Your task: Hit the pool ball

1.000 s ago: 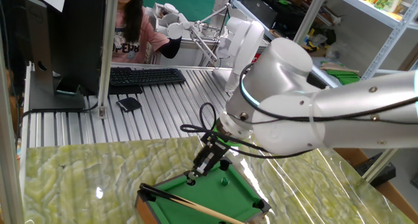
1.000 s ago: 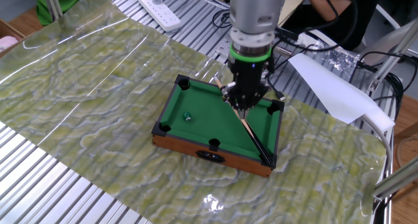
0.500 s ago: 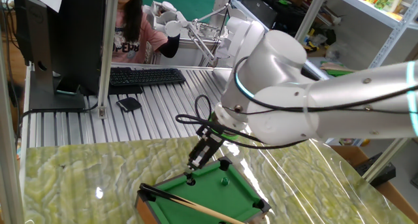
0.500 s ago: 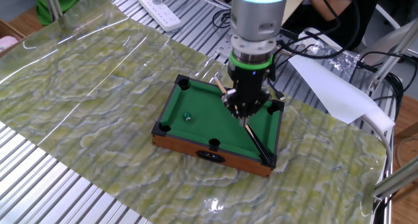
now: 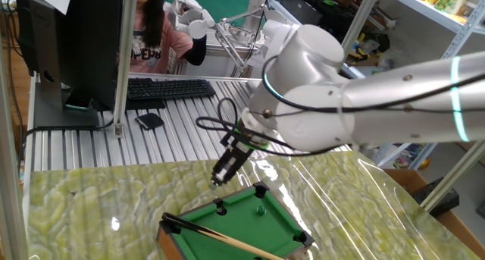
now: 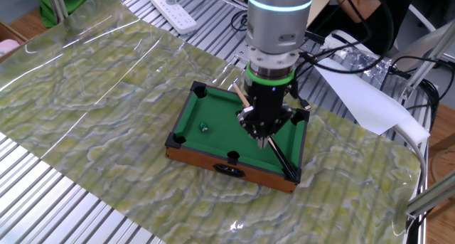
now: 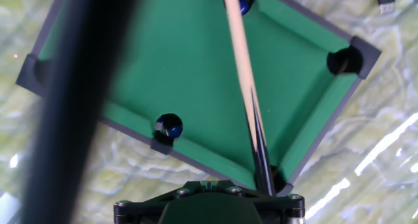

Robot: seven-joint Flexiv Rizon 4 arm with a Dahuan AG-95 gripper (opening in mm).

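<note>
**Cue on the table, ball off toward nine o'clock**

In the other fixed view I saw the gripper [image 6: 264,132] hanging above the right half of the small pool table [image 6: 186,142], pointed steeply down. Its fingers were pressed fully together. In the hand view the cue stick [image 7: 243,74] seemed to run straight out from between them, but it lay on the pool table below, not held by the gripper.

The pool ball [image 6: 203,126] sat on the felt in the left half of the table, near the left side rail, well apart from the gripper. Seen from the gripper in that view, it lay at about nine o'clock. In the one fixed view the ball [image 5: 259,210] showed as a small glossy green dot on the felt, at about five o'clock from the gripper [image 5: 218,177], which was raised clear of the table [image 5: 283,214]. The hand view did not show the ball at all.

The stick's long axis in the other fixed view [image 6: 274,146] ran from eleven to five o'clock, pale end toward the far rail, dark end toward the near right corner. That line did not pass through the ball; the ball lay off to its side.

My judgement: the stick needed swinging or shifting toward nine o'clock before any strike could land.
</note>
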